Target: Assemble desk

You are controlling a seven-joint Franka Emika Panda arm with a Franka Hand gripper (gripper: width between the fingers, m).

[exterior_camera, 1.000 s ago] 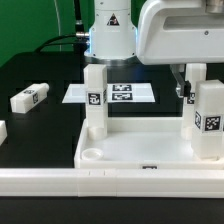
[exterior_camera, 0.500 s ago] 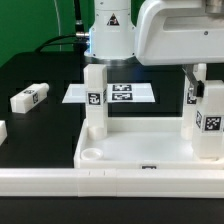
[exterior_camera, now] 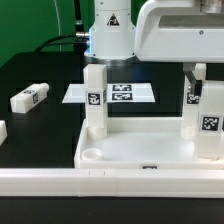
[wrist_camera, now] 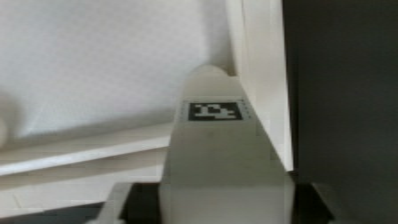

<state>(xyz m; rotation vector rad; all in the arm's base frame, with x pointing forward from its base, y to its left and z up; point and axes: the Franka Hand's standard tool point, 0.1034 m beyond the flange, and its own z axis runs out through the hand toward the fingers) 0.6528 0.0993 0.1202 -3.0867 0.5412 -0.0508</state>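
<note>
Exterior view, arm [exterior_camera: 180,35] hanging down at that view's right, jaws clamped on a standing desk leg [exterior_camera: 208,125] at the tabletop's [exterior_camera: 140,150] right end, second leg [exterior_camera: 95,100] upright at its left

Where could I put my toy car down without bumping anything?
Bare black table lies between the lying leg and the tabletop. The tabletop's floor between the free-standing leg and the gripped leg is free too. It is crowded at the gripped leg, where the end effector holds it.
</note>
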